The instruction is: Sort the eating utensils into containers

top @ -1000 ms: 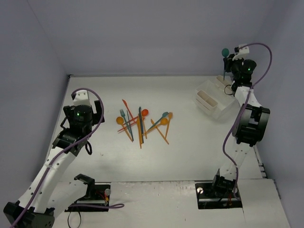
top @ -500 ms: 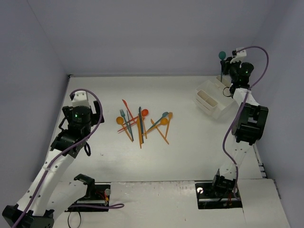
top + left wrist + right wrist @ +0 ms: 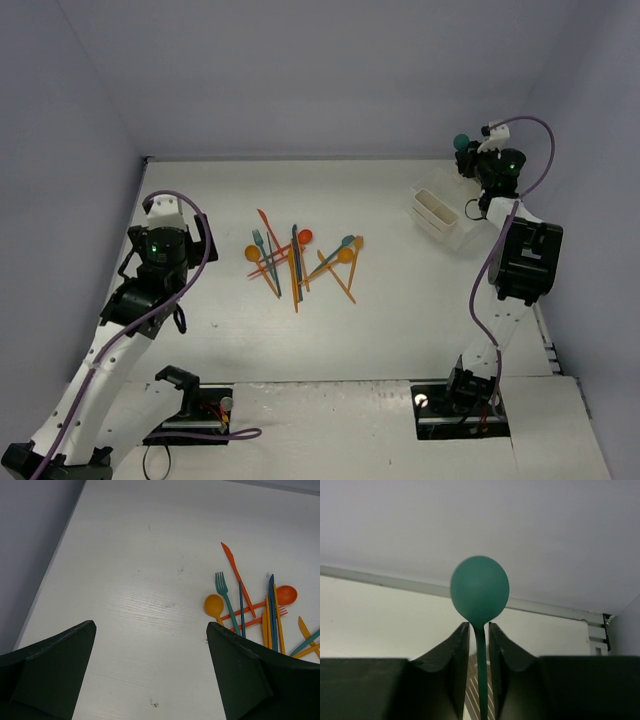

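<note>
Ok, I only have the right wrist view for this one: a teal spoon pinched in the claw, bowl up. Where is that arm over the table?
Observer: At the far right corner. The right claw holds the teal spoon up beside the white containers.
Operator: Anything in those containers?
Observer: The top view is too small to tell, but they sit together as a cluster near the right edge.
Operator: What's left to sort?
Observer: A crossed pile of orange, teal and dark blue utensils lies mid-table.
Operator: And the other arm?
Observer: The left claw is open and holds nothing, off to the left of that pile.
</note>
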